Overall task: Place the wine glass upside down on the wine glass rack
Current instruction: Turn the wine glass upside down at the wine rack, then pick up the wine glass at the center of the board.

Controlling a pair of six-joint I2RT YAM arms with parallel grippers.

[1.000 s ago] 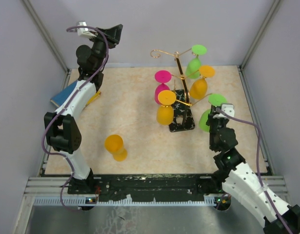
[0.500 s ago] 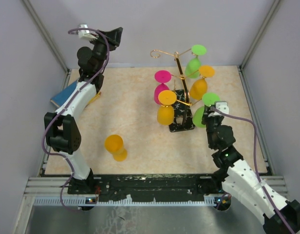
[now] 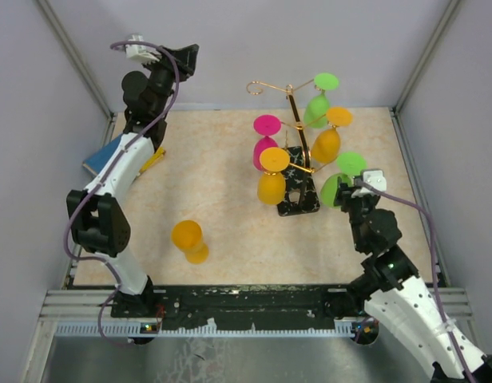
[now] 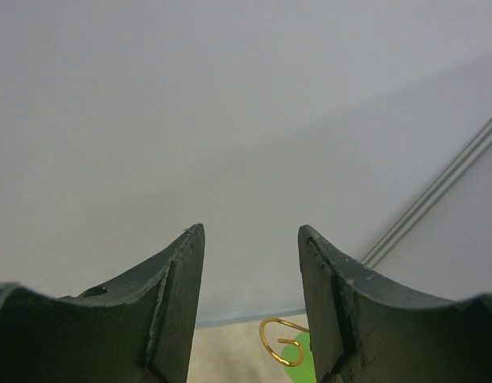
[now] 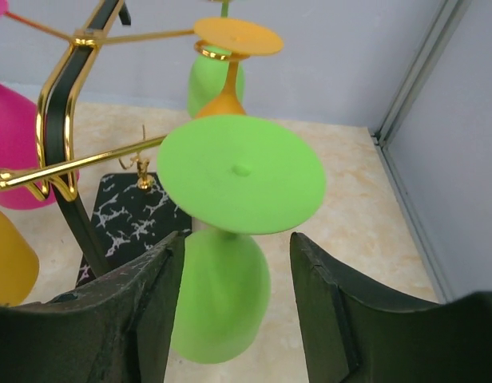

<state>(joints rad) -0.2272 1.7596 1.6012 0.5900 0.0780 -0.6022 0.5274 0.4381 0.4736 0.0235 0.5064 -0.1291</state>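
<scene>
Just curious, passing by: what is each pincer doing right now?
Left pincer: open, holding nothing.
Right pincer: open, standing around the green wine glass that hangs upside down on the wine glass rack, not gripping it.

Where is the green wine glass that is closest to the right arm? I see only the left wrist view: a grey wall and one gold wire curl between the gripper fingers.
Observer: In the top view, the bright green plastic wine glass hangs upside down on the thin gold wire rack with the black marbled base, on the rack's arm toward the right side of the table.
Operator: Does the right gripper hold it?
Observer: No. The right wrist view shows the right gripper open, with one finger on each side of the glass bowl and a clear gap on one side.
</scene>
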